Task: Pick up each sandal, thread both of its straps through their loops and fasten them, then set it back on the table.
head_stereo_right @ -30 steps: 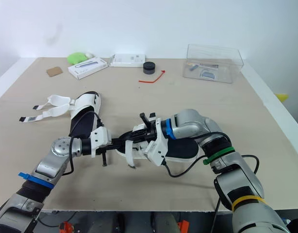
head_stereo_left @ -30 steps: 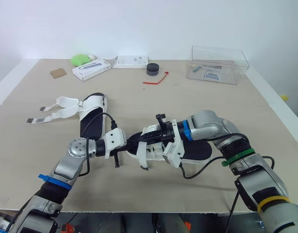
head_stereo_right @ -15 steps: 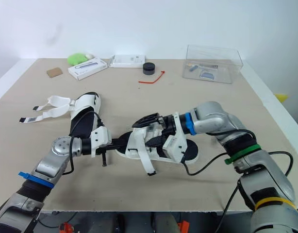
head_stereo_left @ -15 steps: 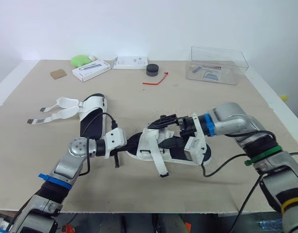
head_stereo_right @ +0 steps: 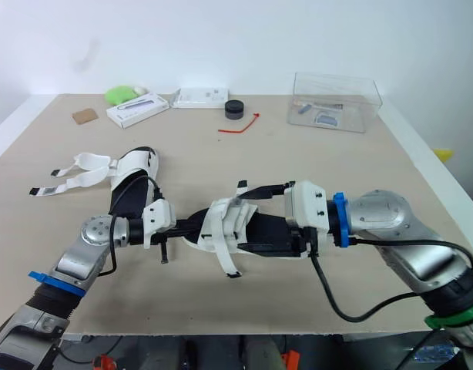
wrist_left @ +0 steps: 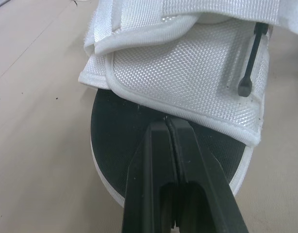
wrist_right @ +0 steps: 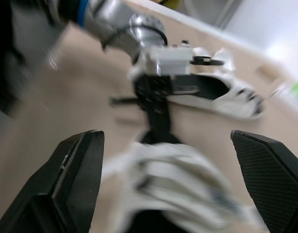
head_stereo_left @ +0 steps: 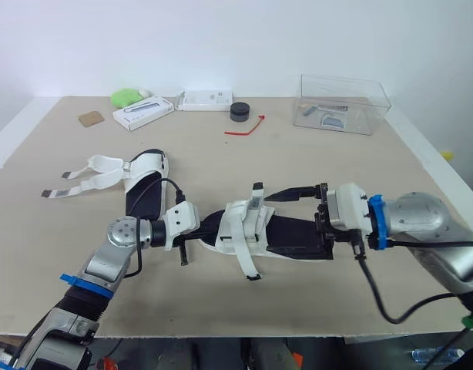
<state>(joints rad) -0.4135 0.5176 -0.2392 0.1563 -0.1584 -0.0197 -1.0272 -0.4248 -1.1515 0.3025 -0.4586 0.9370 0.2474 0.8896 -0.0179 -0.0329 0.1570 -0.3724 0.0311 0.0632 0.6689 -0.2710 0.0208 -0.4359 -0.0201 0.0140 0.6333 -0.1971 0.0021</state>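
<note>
One white sandal with a black sole [head_stereo_left: 256,231] lies mid-table, its straps wrapped over the upper and one strap end hanging toward the front. My left gripper [head_stereo_left: 192,237] is shut, its fingertips [wrist_left: 167,127] resting on the black insole at the toe end. My right gripper [head_stereo_left: 271,223] is open wide, one finger above and one below the sandal's heel part, holding nothing. The right wrist view looks over the blurred sandal [wrist_right: 178,184] toward my left arm. A second sandal [head_stereo_left: 144,185] lies at the left, with both straps [head_stereo_left: 86,176] loose and spread on the table.
At the back of the table [head_stereo_left: 360,169] stand a clear plastic box [head_stereo_left: 344,104], two white boxes [head_stereo_left: 144,112] [head_stereo_left: 208,99], a black round piece [head_stereo_left: 239,111], a red tie [head_stereo_left: 246,127], a green object [head_stereo_left: 126,95] and a brown card [head_stereo_left: 91,119].
My right gripper has opened, let go of the sandal's strap and drawn back to the right. The sandal still lies flat on the table. My left gripper has not moved.
</note>
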